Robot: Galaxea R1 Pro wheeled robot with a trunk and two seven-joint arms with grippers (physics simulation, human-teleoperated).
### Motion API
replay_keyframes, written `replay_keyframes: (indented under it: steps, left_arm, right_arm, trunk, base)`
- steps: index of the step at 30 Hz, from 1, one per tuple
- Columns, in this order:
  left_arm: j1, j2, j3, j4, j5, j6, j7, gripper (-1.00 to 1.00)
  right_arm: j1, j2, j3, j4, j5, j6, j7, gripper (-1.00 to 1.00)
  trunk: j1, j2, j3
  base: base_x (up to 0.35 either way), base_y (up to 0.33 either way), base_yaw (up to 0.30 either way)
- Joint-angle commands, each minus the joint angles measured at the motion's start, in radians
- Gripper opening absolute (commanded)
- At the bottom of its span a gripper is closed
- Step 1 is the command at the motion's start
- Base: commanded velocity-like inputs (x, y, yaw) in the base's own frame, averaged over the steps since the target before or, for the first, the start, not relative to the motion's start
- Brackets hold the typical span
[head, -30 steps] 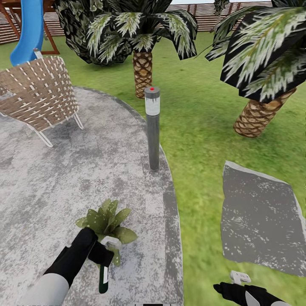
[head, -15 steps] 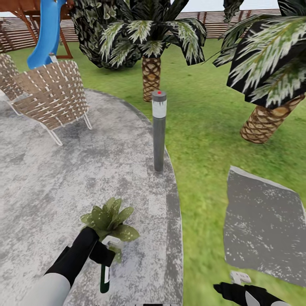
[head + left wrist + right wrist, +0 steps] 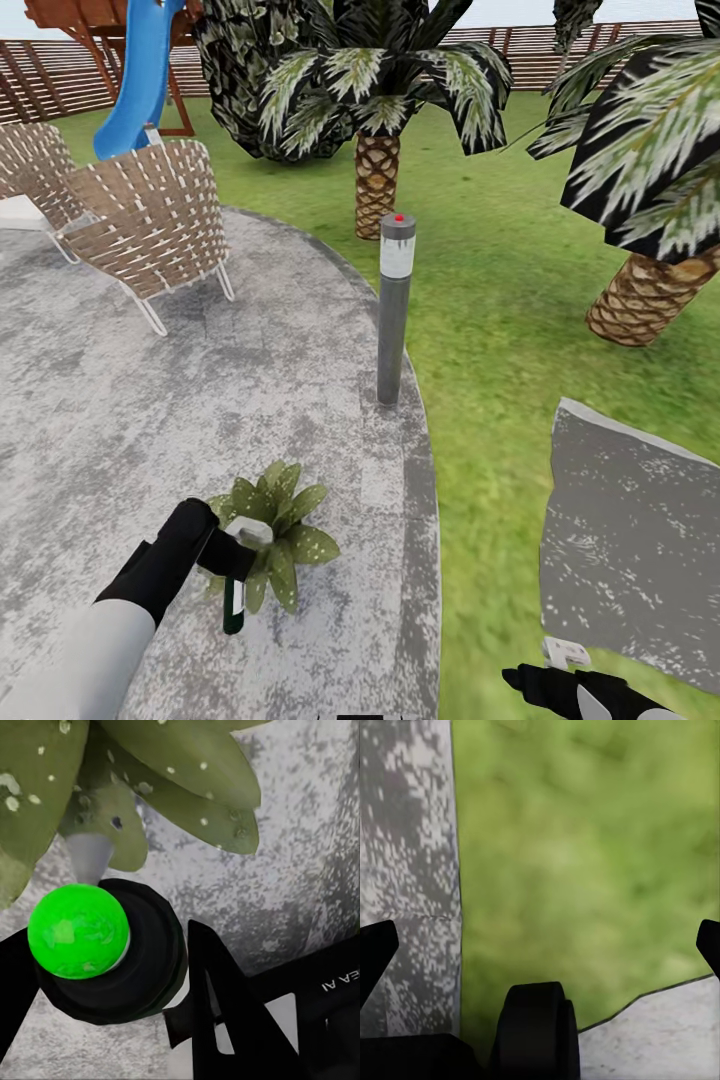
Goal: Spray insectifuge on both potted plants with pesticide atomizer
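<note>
Spreading across the left of the head view is a round grey stone patio [image 3: 150,400], mottled light and dark, with green lawn [image 3: 490,300] curving round its edge. A grey lamp post [image 3: 393,310] with a red dot on top stands upright at the patio's rim. Two woven brown chairs [image 3: 150,225] sit on the far side of the stone, a blue slide [image 3: 140,80] behind them, and a slatted wooden fence [image 3: 60,75] runs along the back. Two palms [image 3: 378,110] rise from the grass, one ahead and one to the right, and a separate grey slab [image 3: 635,550] lies in the lawn on the right.

Low on the patio sits a plant [image 3: 280,525], a small rosette of broad pointed leaves flecked white. The left gripper [image 3: 232,562] is clamped on the atomizer [image 3: 234,605], which hangs from it, dark green with a white stripe, right beside the plant's leaves and above the stone. In the left wrist view the bottle [image 3: 79,934] shows end-on, a bright green round face in a black collar between the black fingers [image 3: 225,1005], with speckled leaves just beyond (very close indeed).

The right gripper [image 3: 575,685] hangs low over the grass near the slab; its fingers stand wide apart in the right wrist view, holding nothing.
</note>
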Motion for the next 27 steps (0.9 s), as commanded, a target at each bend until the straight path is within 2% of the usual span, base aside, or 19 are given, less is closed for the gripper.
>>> replay_keyframes:
  steps: [1,8,13,26,27]
  left_arm:
    - [-0.005,0.001,-0.002,-0.001,-0.011,0.002,-0.010,-1.00]
    - [-0.016,0.015,-0.002,-0.001,-0.011,0.002,-0.010,-1.00]
    - [-0.040,0.048,-0.002,0.000,-0.011,0.002,-0.010,-1.00]
    - [-0.058,0.053,-0.004,0.008,-0.014,0.001,-0.009,-1.00]
    - [-0.057,0.059,-0.005,0.009,-0.015,0.001,-0.010,-1.00]
  right_arm:
    - [0.000,0.000,-0.002,-0.002,-0.009,0.008,0.003,1.00]
    - [0.000,0.000,-0.002,-0.002,-0.009,0.008,0.003,1.00]
    - [0.000,0.000,-0.002,-0.002,-0.009,0.008,0.003,1.00]
    - [0.000,0.000,-0.002,-0.002,-0.009,0.008,0.003,1.00]
    - [0.000,0.000,-0.002,-0.002,-0.009,0.008,0.003,1.00]
  trunk:
    - [0.000,0.000,-0.001]
    - [0.000,0.000,0.006]
    - [0.000,0.000,0.012]
    - [0.000,0.000,0.020]
    - [0.000,0.000,0.020]
  base:
    - [0.000,0.000,0.000]
    - [0.000,0.000,0.126]
    - [0.000,0.000,0.139]
    - [0.000,0.000,0.046]
    - [0.000,0.000,0.000]
